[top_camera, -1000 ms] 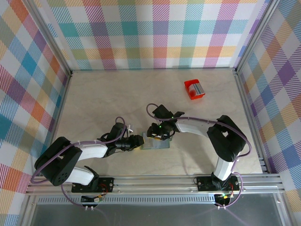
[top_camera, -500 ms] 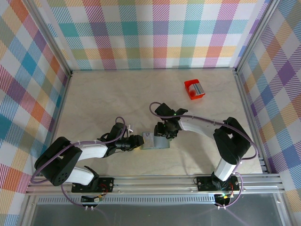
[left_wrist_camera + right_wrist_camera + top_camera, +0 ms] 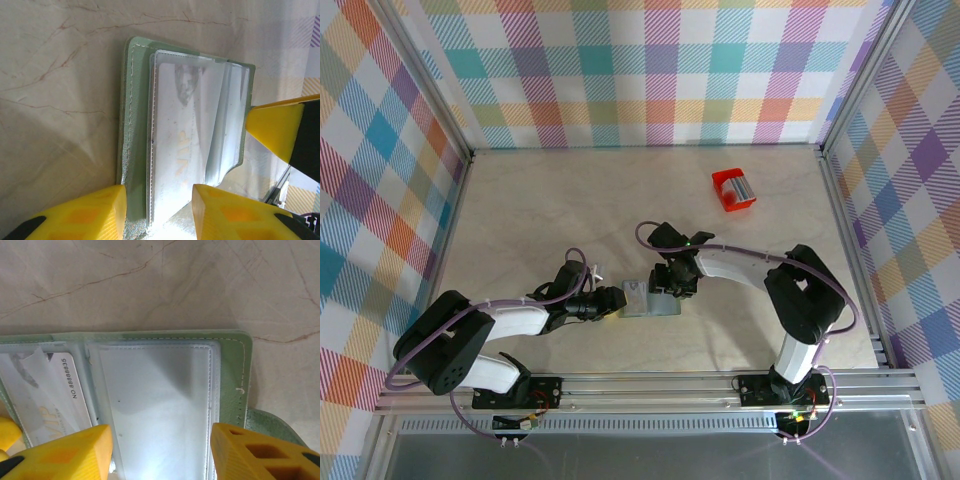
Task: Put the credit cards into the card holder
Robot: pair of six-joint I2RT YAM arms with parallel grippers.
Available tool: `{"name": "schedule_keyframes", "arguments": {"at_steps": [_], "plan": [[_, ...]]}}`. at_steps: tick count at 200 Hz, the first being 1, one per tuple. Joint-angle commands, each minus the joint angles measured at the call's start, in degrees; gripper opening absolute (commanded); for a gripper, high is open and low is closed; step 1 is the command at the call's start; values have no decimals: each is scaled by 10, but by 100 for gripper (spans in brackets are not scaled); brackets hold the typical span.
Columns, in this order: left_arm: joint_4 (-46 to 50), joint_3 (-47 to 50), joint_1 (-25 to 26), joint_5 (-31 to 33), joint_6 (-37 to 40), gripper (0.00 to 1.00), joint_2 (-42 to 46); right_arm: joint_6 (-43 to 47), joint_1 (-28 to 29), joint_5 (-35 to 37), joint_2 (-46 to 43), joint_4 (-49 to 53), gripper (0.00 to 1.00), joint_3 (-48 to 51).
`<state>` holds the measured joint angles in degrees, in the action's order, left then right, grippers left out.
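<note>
The grey-green card holder (image 3: 658,303) lies open on the table between both grippers. Its green cover (image 3: 131,100) frames clear sleeves, and one sleeve holds a pale credit card (image 3: 185,130) printed with VIP. That card (image 3: 55,390) also carries a number at the left of the right wrist view. My left gripper (image 3: 157,200) stands over the holder's near end, jaws apart, gripping nothing that I can see. My right gripper (image 3: 160,440) is open above an empty clear sleeve of the holder (image 3: 230,370). From above, the left gripper (image 3: 618,300) and right gripper (image 3: 670,285) sit at opposite ends.
A small red box (image 3: 734,188) sits at the back right of the marble-look table (image 3: 540,210). Metal rails and plaid walls enclose the table on three sides. The right gripper's yellow finger (image 3: 280,130) shows beyond the holder in the left wrist view.
My right gripper has moved right along the holder and its jaws have widened. The pale card's end of the holder is now uncovered. The left arm has stayed put.
</note>
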<state>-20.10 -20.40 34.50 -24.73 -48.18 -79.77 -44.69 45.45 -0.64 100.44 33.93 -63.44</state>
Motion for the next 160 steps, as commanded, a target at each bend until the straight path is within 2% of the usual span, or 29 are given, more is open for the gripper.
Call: {"name": "schedule_keyframes", "arguments": {"at_steps": [1, 160], "plan": [[-9, -1, 6, 2, 6, 39, -7, 7, -1, -3, 15, 5, 54, -13], [-19, 5, 6, 0, 2, 39, -11, 17, -1, -47, 5, -34, 53, -4]]}}
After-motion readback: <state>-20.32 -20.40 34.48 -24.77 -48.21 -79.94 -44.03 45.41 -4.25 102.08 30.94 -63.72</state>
